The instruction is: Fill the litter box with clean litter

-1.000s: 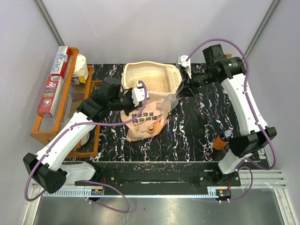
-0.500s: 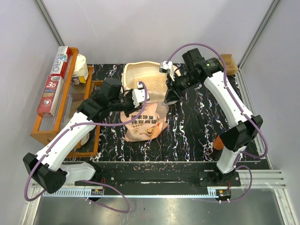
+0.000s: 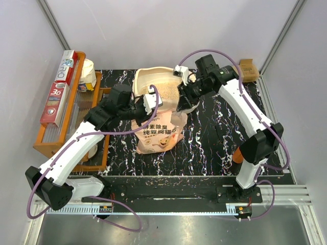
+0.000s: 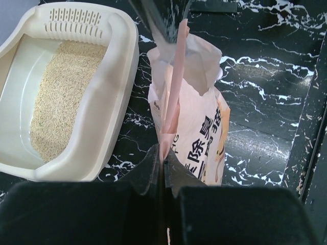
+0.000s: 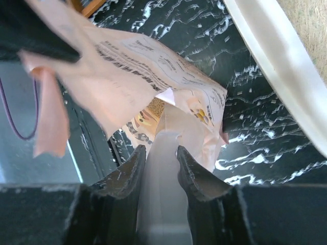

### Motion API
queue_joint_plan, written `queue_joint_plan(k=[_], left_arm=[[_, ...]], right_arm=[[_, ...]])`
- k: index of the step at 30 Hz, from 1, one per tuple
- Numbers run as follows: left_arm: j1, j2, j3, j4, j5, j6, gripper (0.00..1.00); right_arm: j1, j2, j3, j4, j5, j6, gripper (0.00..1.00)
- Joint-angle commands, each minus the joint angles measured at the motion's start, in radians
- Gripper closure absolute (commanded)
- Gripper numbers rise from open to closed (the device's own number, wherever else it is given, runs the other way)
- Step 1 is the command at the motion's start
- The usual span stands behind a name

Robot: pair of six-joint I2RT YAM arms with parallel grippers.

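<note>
Left jaws pinch the pink top edge of the bag; right jaws hold a translucent scoop at its mouth. The bag stands just beside the litter box, which lies left-to-right at the counter's far side, with clean litter covering part of its floor.

The pink bag reads "除臭" and "纯豆腐猫"; the red box reads "3D".

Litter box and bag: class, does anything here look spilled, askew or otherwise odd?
The clean litter covers most of the litter box's floor, a strip bare alongside. The bag stands outside the box, its top pinched by the left gripper. No spill shows on the veined table.
</note>
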Motion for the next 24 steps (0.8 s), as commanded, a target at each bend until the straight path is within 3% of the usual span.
queue_joint_plan(k=[1,2,7,14,24], left_arm=[[-0.008,0.006,0.104,0.218,0.025,-0.097,1.00],[-0.011,0.013,0.110,0.230,0.026,-0.141,1.00],[-0.044,0.088,0.164,0.308,0.056,-0.253,1.00],[-0.091,0.162,0.213,0.341,0.028,-0.264,1.00],[-0.105,0.213,0.237,0.373,-0.009,-0.315,1.00]], right_arm=[[0.026,-0.002,-0.047,0.120,0.139,0.403,1.00],[0.024,-0.019,-0.074,0.144,0.266,0.468,1.00],[0.024,-0.134,-0.198,0.203,0.498,0.585,1.00],[0.024,-0.185,-0.307,0.318,0.584,0.607,1.00],[0.024,-0.243,-0.690,0.672,0.615,0.538,1.00]])
